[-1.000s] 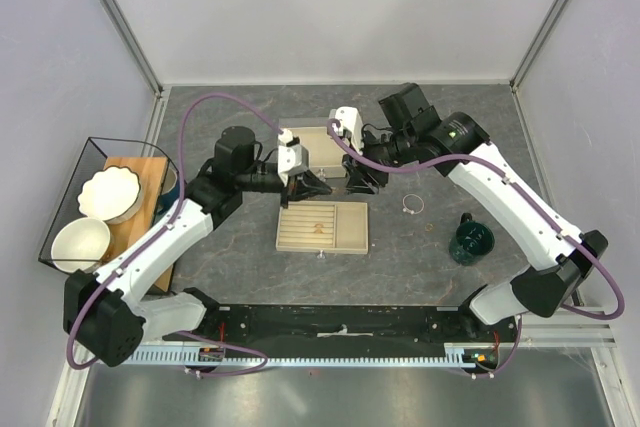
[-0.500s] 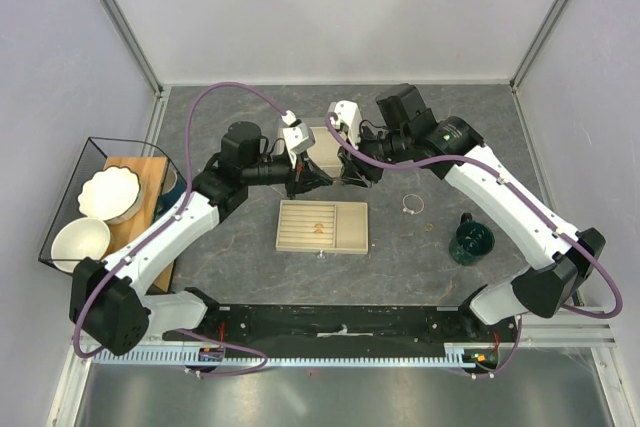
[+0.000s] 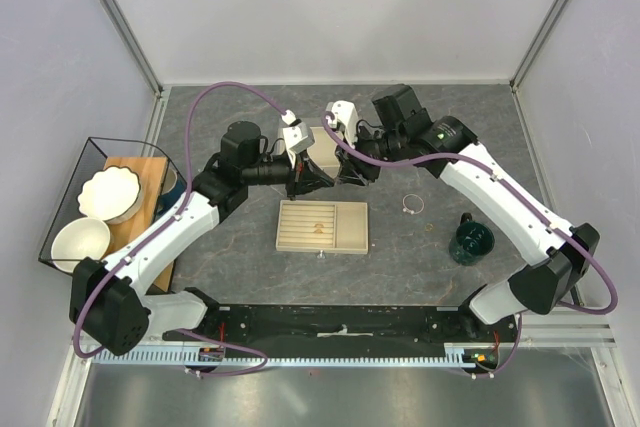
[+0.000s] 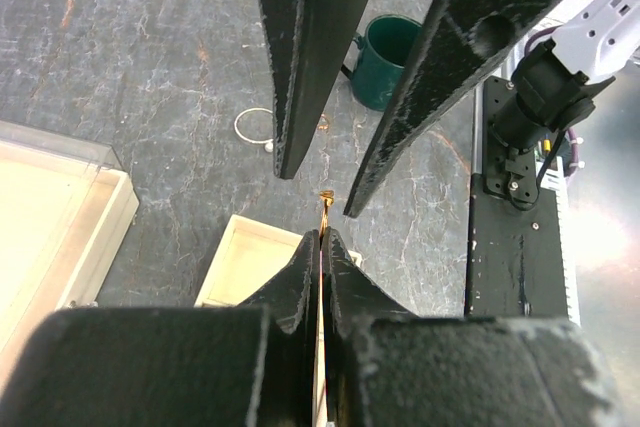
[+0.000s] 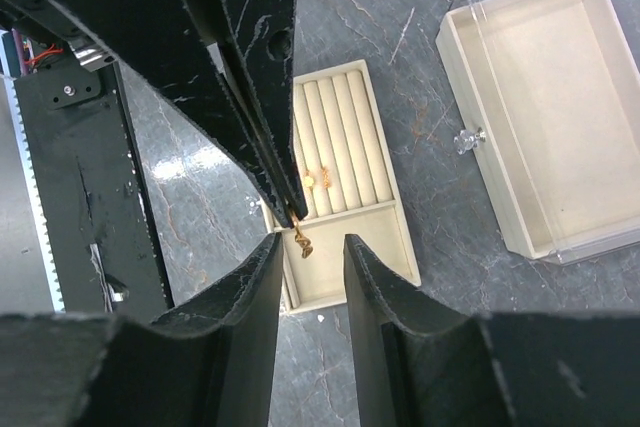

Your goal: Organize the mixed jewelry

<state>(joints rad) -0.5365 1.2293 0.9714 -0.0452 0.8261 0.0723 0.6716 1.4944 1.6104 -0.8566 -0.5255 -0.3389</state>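
Both arms have stayed high above the beige slotted tray over the last second and drawn together. Their tips now nearly meet in the air above the tray's far edge, about midway between the table's left and right edges.

The left end effector is clamped tight on a thin gold piece. The piece pokes out past its fingertips, its long axis running roughly on from the left fingers. The right end effector faces it tip to tip with jaws apart, one finger on each side of the piece and neither finger touching it as far as the wrist views show.

This looks like a handover. The coming move turns on the piece already lying inside the right jaws' gap, so they need only close squarely across its thin axis. The right arm reaches in from the table's right side, forearm angled toward the far-left; the left arm mirrors it.

Small gold rings sit in the tray's rolled slots. The silver hoop lies on the table right of the tray, nearer the right arm.
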